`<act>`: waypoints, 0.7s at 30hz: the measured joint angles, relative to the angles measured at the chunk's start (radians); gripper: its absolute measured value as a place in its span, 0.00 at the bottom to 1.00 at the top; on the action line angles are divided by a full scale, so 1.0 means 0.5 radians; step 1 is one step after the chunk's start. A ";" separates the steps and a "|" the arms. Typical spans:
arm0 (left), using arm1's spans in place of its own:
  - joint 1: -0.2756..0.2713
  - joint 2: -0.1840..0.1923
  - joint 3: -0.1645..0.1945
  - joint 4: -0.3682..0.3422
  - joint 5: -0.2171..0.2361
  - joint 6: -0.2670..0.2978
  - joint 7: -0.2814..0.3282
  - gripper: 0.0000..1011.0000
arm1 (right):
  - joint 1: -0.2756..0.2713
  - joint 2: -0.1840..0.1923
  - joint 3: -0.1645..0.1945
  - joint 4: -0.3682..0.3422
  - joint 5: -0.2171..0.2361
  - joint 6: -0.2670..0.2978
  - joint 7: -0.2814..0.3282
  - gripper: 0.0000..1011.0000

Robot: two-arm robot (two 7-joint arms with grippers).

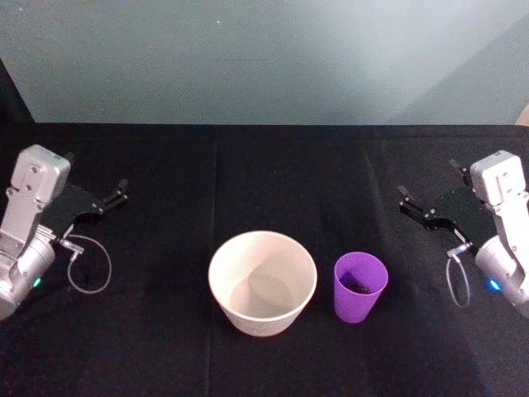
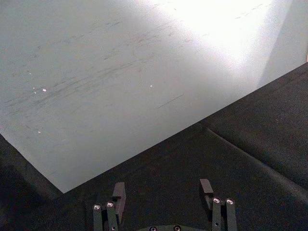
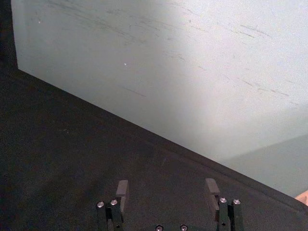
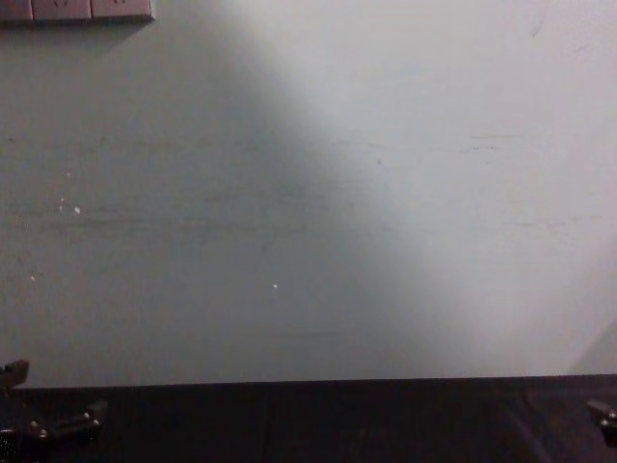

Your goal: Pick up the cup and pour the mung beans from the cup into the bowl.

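Observation:
A small purple cup stands upright on the black table, just right of a cream bowl. A small dark heap of mung beans lies inside the cup. The bowl's inside looks bare. My left gripper rests at the table's left side, open with nothing between its fingers. At the table's right side my right gripper is open too, its fingers apart over bare cloth. Both grippers are well away from the cup and the bowl.
The black cloth-covered table ends at a pale wall behind. A loose cable loop hangs by the left arm and another cable loop by the right arm.

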 joint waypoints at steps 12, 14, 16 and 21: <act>0.000 0.000 0.000 0.000 0.000 0.000 0.000 0.99 | 0.000 0.000 0.000 0.000 0.000 0.000 0.000 0.99; 0.000 0.000 0.000 0.000 0.000 0.000 0.000 0.99 | 0.000 0.000 0.000 0.000 0.000 0.000 0.000 0.99; 0.000 0.000 0.000 0.000 0.000 0.000 0.000 0.99 | 0.000 0.000 0.000 0.000 0.000 0.000 0.000 0.99; 0.000 0.000 0.000 0.000 0.000 0.000 0.000 0.99 | 0.000 0.000 0.000 0.000 0.000 0.000 0.000 0.99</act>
